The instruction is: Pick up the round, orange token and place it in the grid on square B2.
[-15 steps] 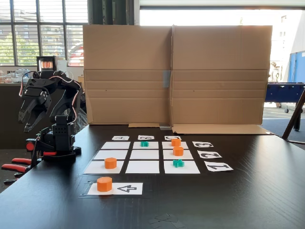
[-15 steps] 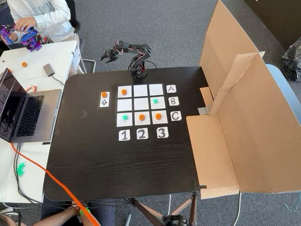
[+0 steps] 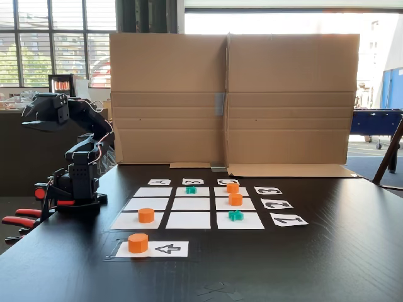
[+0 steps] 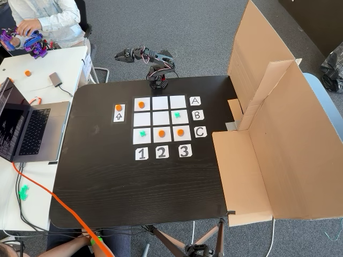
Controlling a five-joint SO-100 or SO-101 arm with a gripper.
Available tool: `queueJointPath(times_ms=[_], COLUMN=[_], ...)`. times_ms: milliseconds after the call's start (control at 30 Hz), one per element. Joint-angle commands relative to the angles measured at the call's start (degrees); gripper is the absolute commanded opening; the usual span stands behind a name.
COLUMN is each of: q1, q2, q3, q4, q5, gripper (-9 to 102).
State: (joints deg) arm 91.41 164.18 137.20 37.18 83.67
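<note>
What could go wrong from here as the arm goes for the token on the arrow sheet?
1. The pincer is raised beyond the table's far edge, well away from the orange token on the arrow sheet, so the reach is long and could knock the token in square A1, which sits right beside it.
2. Square B2 is empty but has pieces close by, such as the teal cross and the orange token; a careless drop could nudge them.

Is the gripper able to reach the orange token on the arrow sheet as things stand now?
Probably yes. The gripper is raised beyond the table edge, and nothing stands between it and the orange token on the arrow sheet, which lies apart from the grid.
</note>
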Motion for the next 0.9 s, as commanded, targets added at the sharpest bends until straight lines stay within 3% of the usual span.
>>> queueJointPath(times_ms=[0, 867], q1=[0.18, 0.26], q2=[0.53, 0.53], q3=[-0.35, -0.97], q4=[-0.97, 0.44], q5=[0.26, 0.09], gripper=[0, 0])
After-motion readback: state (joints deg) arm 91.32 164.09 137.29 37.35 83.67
